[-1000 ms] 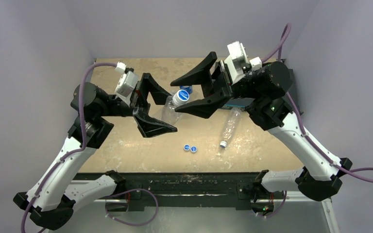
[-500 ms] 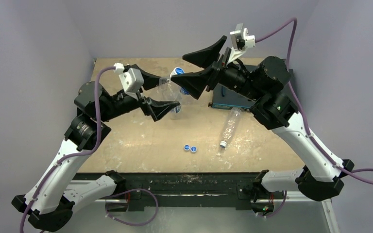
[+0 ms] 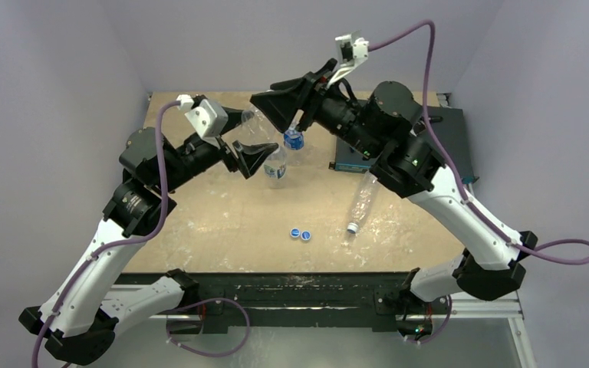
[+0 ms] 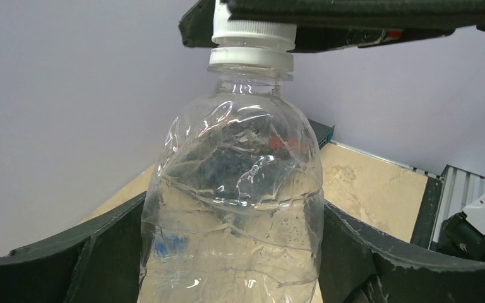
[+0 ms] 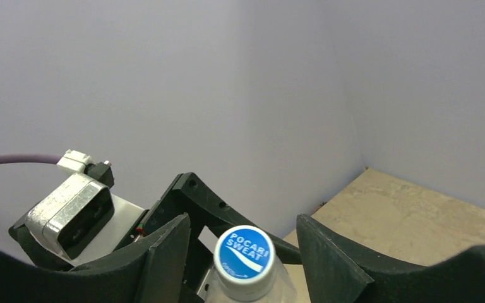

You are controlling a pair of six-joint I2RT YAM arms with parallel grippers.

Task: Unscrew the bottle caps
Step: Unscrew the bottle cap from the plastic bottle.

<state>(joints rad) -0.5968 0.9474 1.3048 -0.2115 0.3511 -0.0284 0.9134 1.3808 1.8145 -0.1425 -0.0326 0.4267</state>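
Observation:
My left gripper (image 3: 249, 139) (image 4: 230, 252) is shut on the body of a clear crinkled bottle (image 3: 254, 123) (image 4: 233, 189), holding it above the table. The bottle's cap (image 4: 252, 39) (image 5: 244, 254) has white sides and a blue top with white lettering. My right gripper (image 3: 278, 106) (image 5: 242, 222) sits over the cap, open, with a gap on each side between cap and fingers (image 5: 164, 252). The cap is still on the neck. From above, the right fingers hide the cap.
Two labelled bottles (image 3: 275, 165) (image 3: 294, 140) stand on the table under the grippers. A clear bottle (image 3: 362, 199) lies at right of centre. Two loose blue caps (image 3: 300, 233) rest near the front. A dark box (image 3: 357, 161) sits at back right.
The right arm swung toward the back, bringing its gripper over the held bottle's cap. The left gripper lowered the bottle slightly and moved it toward the back, still holding it.

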